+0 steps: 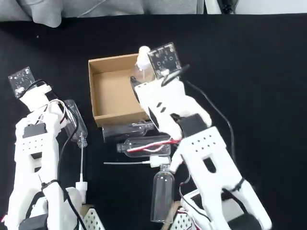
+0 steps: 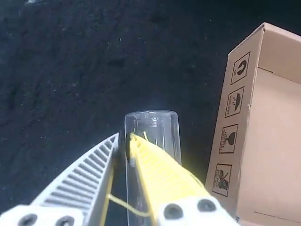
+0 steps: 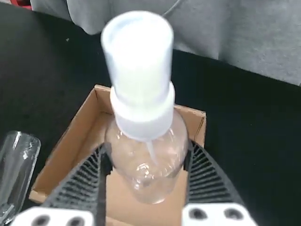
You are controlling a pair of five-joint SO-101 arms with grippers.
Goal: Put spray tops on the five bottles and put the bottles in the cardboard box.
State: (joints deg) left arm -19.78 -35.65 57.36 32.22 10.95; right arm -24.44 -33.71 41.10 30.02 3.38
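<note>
My right gripper (image 3: 146, 149) is shut on a clear bottle (image 3: 150, 176) fitted with a white spray top (image 3: 138, 61), held upright over the cardboard box (image 1: 95, 91). In the high view this bottle (image 1: 142, 64) hangs at the box's far right corner. My left gripper (image 2: 123, 137) stands left of the box, fingers shut with nothing between them. An uncapped clear bottle (image 2: 153, 125) lies just under its yellow finger (image 2: 150, 165). Three more uncapped bottles lie on the mat: one (image 1: 128, 130) by the box's near wall, one (image 1: 144, 147) below it, one (image 1: 163, 194) near the front.
Two loose spray tops with long tubes lie on the black mat, one (image 1: 81, 184) beside the left arm's base, one (image 1: 154, 162) under the right arm. The right arm's body covers part of the middle bottles. The box (image 2: 235, 141) stands close beside my left gripper.
</note>
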